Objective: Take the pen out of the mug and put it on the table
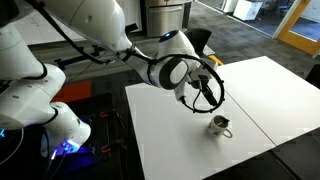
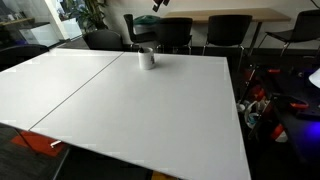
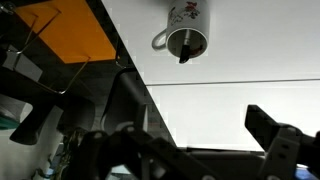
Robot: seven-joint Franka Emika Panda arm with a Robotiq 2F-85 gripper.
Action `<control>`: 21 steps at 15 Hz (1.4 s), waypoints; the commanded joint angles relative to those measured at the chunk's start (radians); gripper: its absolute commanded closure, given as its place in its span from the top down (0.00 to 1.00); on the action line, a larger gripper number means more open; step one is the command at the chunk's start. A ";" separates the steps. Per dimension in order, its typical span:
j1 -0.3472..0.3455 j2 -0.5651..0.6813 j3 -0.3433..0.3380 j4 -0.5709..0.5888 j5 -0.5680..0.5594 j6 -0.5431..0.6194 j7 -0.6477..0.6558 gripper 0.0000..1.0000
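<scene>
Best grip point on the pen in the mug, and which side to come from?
Grip the pen by its exposed top end, coming straight down from above. The mug stands upright and hides the rest, so its wall blocks a side approach; only the end leaning past the rim is free.

White two-panel table [image 2: 150,110] (thin seam between panels), one pale mug [image 2: 147,58] upright near the seam

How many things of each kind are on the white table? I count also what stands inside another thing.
mug: 1
pen, standing in the mug: 1
Total: 2
</scene>
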 commanded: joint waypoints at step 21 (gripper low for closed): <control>0.029 0.331 -0.061 0.283 0.000 -0.033 0.114 1.00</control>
